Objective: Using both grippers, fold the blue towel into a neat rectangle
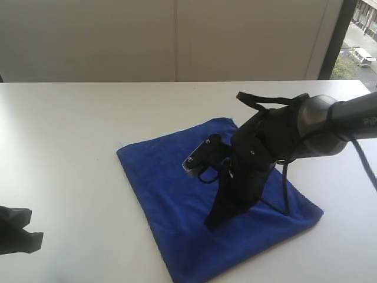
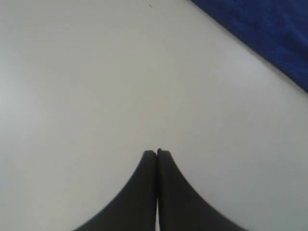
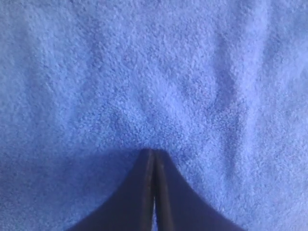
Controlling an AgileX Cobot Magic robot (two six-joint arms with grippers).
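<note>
The blue towel [image 1: 159, 177] lies flat on the white table [image 1: 70, 130] as a roughly rectangular shape, turned at an angle. My right gripper [image 1: 212, 224] points down onto the towel's middle, its jaws shut with nothing between them. In the right wrist view the shut tips [image 3: 154, 152] meet the towel [image 3: 154, 72], which fills the picture. My left gripper [image 1: 39, 238] is held up at the near left, off the cloth. In the left wrist view it [image 2: 157, 153] is shut over bare table, with one edge of the towel [image 2: 269, 33] at a distance.
The table's far edge [image 1: 177, 82] meets a pale wall. A dark window frame [image 1: 339, 35] stands at the back right. The right arm [image 1: 318, 127] and its cable [image 1: 285, 194] hang over the towel's right part.
</note>
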